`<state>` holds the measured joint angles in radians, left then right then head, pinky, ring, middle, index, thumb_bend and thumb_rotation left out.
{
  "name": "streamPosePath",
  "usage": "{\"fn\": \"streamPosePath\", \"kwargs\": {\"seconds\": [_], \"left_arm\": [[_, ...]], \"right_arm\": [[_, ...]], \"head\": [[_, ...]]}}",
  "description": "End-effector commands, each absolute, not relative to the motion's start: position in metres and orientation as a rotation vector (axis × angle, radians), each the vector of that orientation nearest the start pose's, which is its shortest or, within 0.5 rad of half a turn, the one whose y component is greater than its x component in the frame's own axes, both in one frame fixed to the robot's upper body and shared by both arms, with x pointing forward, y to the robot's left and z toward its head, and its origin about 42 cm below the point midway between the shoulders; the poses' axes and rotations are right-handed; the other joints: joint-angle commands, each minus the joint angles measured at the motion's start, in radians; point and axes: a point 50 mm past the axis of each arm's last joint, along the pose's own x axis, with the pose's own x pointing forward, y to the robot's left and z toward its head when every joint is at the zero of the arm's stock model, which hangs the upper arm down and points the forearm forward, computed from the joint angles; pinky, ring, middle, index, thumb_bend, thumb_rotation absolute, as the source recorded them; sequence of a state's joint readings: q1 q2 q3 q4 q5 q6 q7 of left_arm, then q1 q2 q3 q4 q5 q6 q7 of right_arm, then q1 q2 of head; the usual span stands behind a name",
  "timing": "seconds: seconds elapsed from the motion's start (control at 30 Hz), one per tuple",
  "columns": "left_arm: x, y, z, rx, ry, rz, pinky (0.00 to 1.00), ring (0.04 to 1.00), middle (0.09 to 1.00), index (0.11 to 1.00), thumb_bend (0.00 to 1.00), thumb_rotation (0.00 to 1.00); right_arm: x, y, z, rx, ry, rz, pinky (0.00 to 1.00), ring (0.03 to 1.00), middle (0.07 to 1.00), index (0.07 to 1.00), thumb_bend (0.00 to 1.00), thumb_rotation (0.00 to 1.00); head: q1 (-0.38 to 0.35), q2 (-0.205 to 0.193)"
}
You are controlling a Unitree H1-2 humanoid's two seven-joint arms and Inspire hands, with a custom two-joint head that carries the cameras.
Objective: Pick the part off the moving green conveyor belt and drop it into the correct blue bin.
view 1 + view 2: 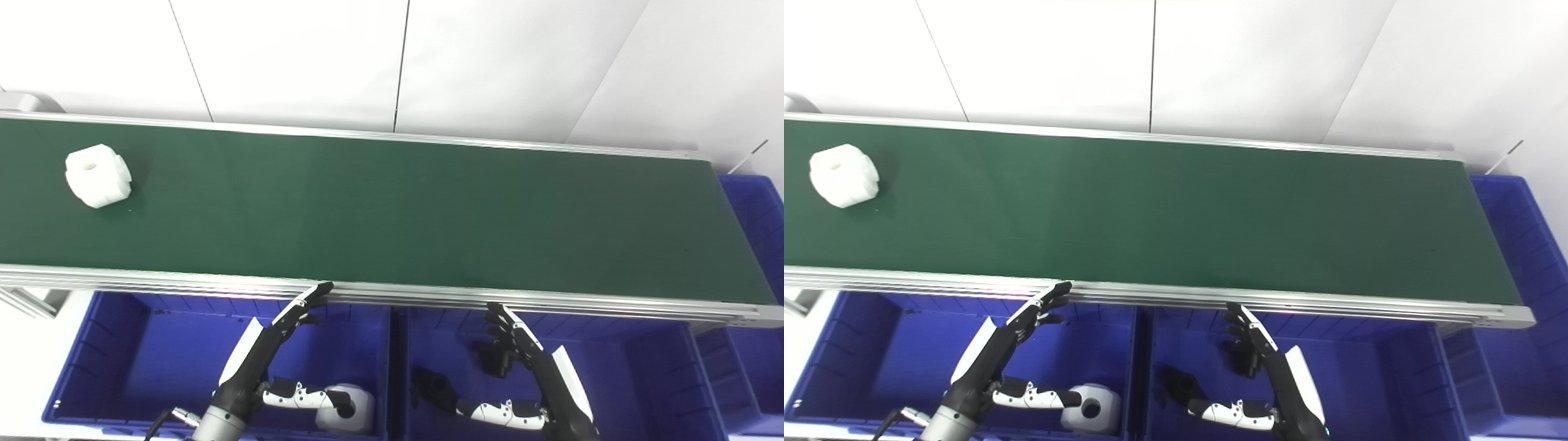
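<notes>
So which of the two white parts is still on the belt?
The white part at the belt's far left; the other white part already lies in the left blue bin.

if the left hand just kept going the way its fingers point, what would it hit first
Probably the silver near rail of the green conveyor belt: the left hand is open, and its fingertips already overlap that rail's edge. Depth is unclear, so it might pass just above onto bare belt.

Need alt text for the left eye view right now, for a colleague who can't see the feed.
A white part sits at the far left of the green belt, out of reach of both hands. The left hand and right hand are open over the blue bins below the belt's near rail; the left bin holds a white part, the right dark parts.
</notes>
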<state>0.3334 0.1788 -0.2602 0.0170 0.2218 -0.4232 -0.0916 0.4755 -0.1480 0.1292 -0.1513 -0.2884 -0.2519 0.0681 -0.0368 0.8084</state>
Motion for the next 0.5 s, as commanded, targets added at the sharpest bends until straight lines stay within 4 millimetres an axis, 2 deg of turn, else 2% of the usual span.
{"fn": "streamPosePath", "kwargs": {"seconds": [0.0, 0.47], "left_arm": [[0.1507, 0.203, 0.0504, 0.282, -0.104, -0.391, 0.8, 0.884, 0.919, 0.894, 0.81, 0.24], [0.1514, 0.2029, 0.0529, 0.275, -0.104, -0.384, 0.79, 0.87, 0.907, 0.894, 0.81, 0.24]], "right_arm": [[0.1174, -0.2305, 0.0698, -0.367, 0.034, 0.196, 0.78, 0.832, 0.869, 0.912, 0.85, 0.24], [0.118, -0.2306, 0.0731, -0.373, 0.04, 0.192, 0.79, 0.832, 0.867, 0.909, 0.85, 0.24]], "head": [[0.001, 0.005], [0.002, 0.012]]}}
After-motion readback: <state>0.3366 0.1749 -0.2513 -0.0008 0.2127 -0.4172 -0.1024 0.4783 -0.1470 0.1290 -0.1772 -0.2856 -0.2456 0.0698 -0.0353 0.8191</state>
